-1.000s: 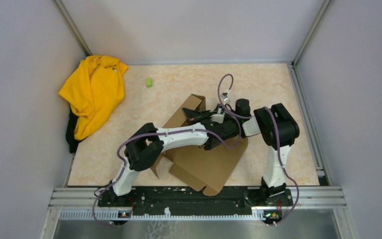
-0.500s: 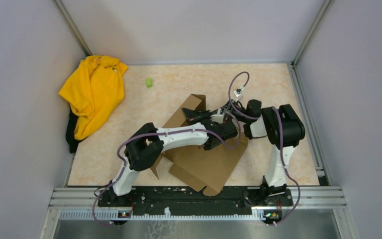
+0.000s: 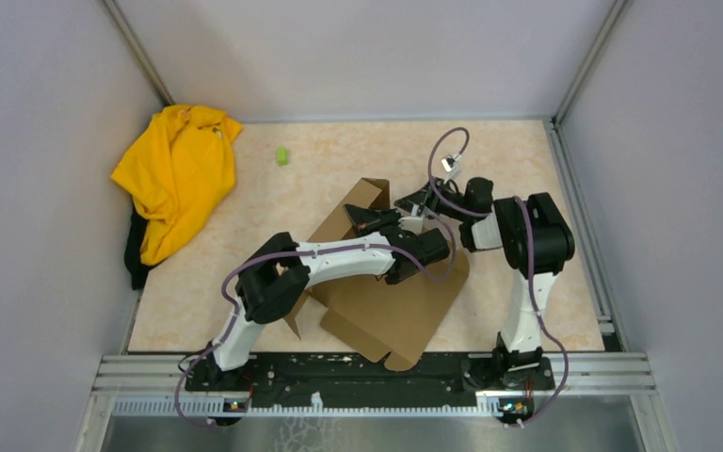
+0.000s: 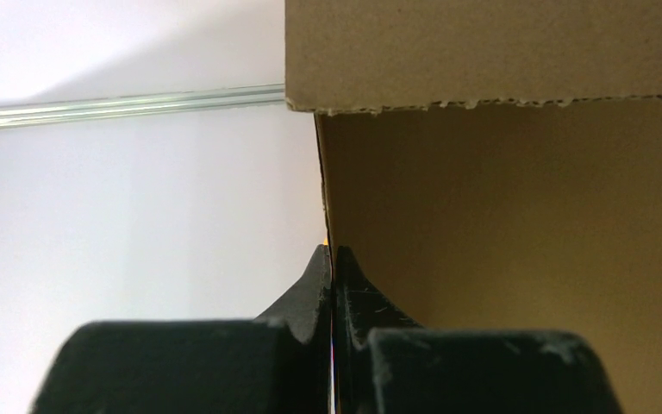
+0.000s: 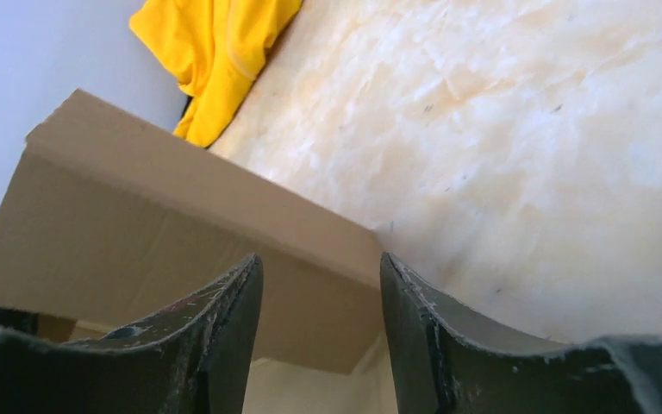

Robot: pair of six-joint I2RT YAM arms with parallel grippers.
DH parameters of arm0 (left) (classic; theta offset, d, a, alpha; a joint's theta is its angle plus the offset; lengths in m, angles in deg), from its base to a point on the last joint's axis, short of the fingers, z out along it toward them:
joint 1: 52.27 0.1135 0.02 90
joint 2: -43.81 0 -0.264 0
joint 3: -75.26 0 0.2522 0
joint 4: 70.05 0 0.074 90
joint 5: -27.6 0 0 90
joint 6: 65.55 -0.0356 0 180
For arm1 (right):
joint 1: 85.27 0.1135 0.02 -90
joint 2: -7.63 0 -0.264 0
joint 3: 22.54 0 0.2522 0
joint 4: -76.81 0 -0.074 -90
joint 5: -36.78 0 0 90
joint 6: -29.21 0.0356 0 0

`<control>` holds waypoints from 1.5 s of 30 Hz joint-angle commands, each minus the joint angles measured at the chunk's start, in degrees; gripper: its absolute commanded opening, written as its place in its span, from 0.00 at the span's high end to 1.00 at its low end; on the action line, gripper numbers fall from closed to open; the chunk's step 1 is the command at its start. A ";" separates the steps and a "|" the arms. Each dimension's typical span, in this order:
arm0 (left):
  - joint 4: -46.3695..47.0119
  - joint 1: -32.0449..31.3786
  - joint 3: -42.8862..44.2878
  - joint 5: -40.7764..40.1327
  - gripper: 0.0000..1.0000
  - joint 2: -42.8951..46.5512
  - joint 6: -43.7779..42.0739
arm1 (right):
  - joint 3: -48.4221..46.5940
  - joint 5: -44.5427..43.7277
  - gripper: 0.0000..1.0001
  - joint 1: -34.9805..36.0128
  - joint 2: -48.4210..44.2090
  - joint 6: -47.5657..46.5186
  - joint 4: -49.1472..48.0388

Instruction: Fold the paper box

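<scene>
Paper box (image 3: 395, 311) wall sits pinched in left gripper (image 4: 333, 255); right gripper (image 5: 321, 261) spread beside it.

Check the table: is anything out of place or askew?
A crumpled yellow garment sits in the far-left corner, unrelated to folding, and a small green object lies loose nearby. The paper box lies skewed on the table, one flap raised.

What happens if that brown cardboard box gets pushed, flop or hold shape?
Probably stiff: the paper box holds a raised side with straight edges. Likely light: the left fingers pinch just one thin edge. It may slide on the smooth table.
</scene>
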 commanded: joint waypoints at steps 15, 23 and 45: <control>1.34 -0.47 -1.01 11.63 1.00 -1.65 0.53 | -6.15 1.71 0.59 5.30 3.71 -20.27 4.06; 2.08 -0.47 -2.35 12.08 1.00 -0.81 0.21 | -2.86 3.30 0.57 6.30 3.06 -18.90 -3.96; 4.01 -0.41 -4.54 12.63 1.00 0.54 -1.17 | 4.88 5.45 0.54 4.09 5.29 -5.28 -30.72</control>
